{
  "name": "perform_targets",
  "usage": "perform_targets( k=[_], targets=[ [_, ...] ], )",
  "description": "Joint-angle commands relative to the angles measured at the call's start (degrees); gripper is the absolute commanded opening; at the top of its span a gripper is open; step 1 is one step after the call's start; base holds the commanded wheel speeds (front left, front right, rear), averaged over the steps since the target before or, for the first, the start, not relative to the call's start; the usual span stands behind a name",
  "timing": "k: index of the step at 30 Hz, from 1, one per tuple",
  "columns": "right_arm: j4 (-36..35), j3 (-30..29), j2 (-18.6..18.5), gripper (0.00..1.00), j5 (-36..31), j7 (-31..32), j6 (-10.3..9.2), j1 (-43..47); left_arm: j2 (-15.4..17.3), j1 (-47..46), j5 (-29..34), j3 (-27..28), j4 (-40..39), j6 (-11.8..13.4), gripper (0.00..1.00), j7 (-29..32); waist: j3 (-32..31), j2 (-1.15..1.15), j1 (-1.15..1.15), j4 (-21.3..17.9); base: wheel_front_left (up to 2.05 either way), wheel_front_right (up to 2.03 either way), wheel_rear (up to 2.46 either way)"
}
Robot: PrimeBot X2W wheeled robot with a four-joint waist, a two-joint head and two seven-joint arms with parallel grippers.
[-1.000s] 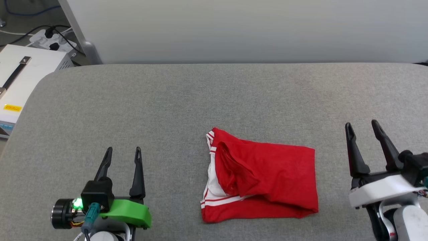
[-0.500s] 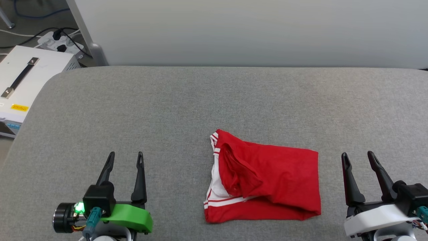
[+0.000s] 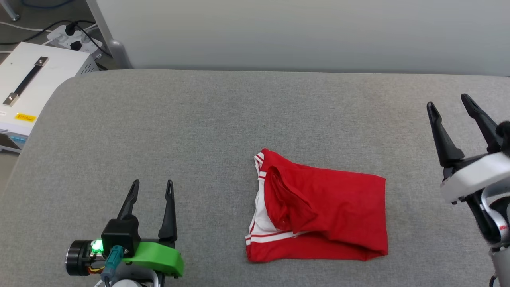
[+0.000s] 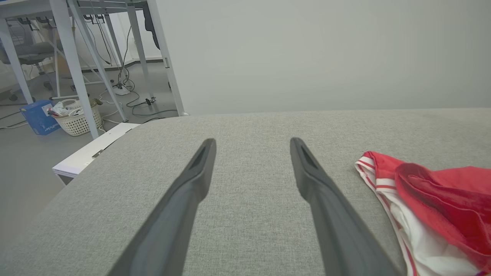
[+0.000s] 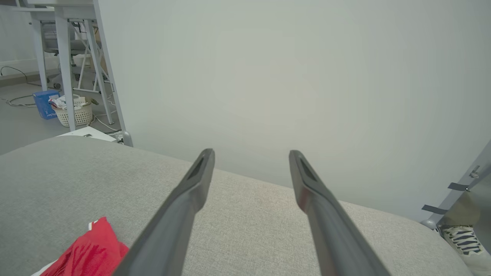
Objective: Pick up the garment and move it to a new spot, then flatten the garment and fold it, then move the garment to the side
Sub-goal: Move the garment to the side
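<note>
The garment lies folded in a rough rectangle on the grey fabric-covered counter, close to the near edge and somewhat right of the middle. Plain red cloth faces up, and a white sleeve with red-and-white striped trim shows at its left end.

The left tool hovers near the near edge, left of the garment and well apart from it. Its two dark fingers are spread wide with nothing between them. The right tool is by the counter's right edge, farther back than the garment. Its fingers are also spread and it holds nothing.

The head view takes in both tools and the whole garment, plus a white box with a black handle off the counter's far left corner.

The left wrist view brings the striped sleeve end up close at its right side. It also looks past the counter to a woven basket and a blue box on the floor among table legs.

The right wrist view catches a red corner of the garment at lower left, the pale wall ahead, and a shoe beyond the counter's right end.
</note>
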Motion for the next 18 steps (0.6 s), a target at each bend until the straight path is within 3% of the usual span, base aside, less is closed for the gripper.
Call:
perform_targets(
  k=[1,9,13,18],
  targets=[
    [0.3,1.0,-1.7,1.0,2.5,3.9,-0.05,-1.9,-0.2,-1.0,0.2,0.0,0.0,0.0,1.0,-0.3,0.6,0.0,0.0,0.3,0.0,0.0,0.0],
    [1.3,7.3,-11.1,1.0,17.5,33.3,-0.05,-5.0,-0.6,-1.9,-0.2,0.1,0.0,0.1,1.0,-0.3,2.6,0.0,0.0,1.0,0.0,0.0,0.0],
    [2.2,7.9,-12.0,1.0,24.5,44.7,-0.05,-3.4,-0.8,-2.7,-0.2,-0.2,-0.1,0.0,1.0,-0.3,3.8,0.0,0.0,1.6,0.0,0.0,0.0],
    [3.5,7.1,-10.8,1.0,29.1,51.2,-0.05,-1.3,-1.0,-4.2,-0.3,-0.5,-0.2,-0.2,1.0,-0.3,5.9,0.0,0.0,2.7,0.0,0.0,0.0]
  ],
)
